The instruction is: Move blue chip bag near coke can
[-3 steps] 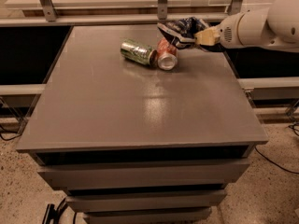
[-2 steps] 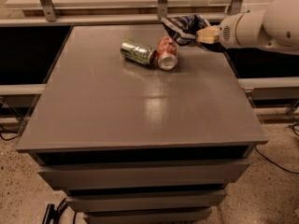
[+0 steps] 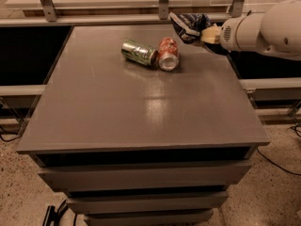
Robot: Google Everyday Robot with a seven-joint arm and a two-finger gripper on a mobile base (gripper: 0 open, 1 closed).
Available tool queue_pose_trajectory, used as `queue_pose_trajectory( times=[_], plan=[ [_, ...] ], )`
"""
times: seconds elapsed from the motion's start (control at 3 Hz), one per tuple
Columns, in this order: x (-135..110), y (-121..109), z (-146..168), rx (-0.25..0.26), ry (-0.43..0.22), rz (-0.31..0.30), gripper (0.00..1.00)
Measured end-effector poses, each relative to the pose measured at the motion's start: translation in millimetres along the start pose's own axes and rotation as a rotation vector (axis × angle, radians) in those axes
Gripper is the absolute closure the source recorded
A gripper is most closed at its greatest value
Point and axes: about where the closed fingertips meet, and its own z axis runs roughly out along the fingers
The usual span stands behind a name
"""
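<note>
The blue chip bag (image 3: 189, 24), a crumpled navy foil packet with white lettering, sits at the far right corner of the grey table (image 3: 141, 107), raised at its right end, where the gripper (image 3: 205, 32) is releasing it from between its cream fingers. Whether the bag's left end touches the tabletop cannot be told. The bag extends leftward from the claw, its long axis roughly in line with the white arm (image 3: 263, 29), which reaches in from the right edge of the view. The coke can (image 3: 168, 53) lies on its side, silver top toward the camera, below and to the left of the bag: nearer the viewer and a little toward the table's middle, close by but apart. A green can (image 3: 139, 52), also on its side, lies just left of the coke can, the two touching or nearly so. Judged from this layout, the bag need travel only a short way forward and left to land beside the coke can.
</note>
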Motion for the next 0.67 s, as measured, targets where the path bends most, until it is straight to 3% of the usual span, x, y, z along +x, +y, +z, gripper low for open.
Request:
queue_pose_trajectory(
  times=[0.33, 0.67],
  plan=[
    [2.7, -0.4, 0.2, -0.014, -0.007, 0.042, 0.14],
    [3.8, 1.6, 1.4, -0.066, -0.023, 0.065, 0.00]
  ],
)
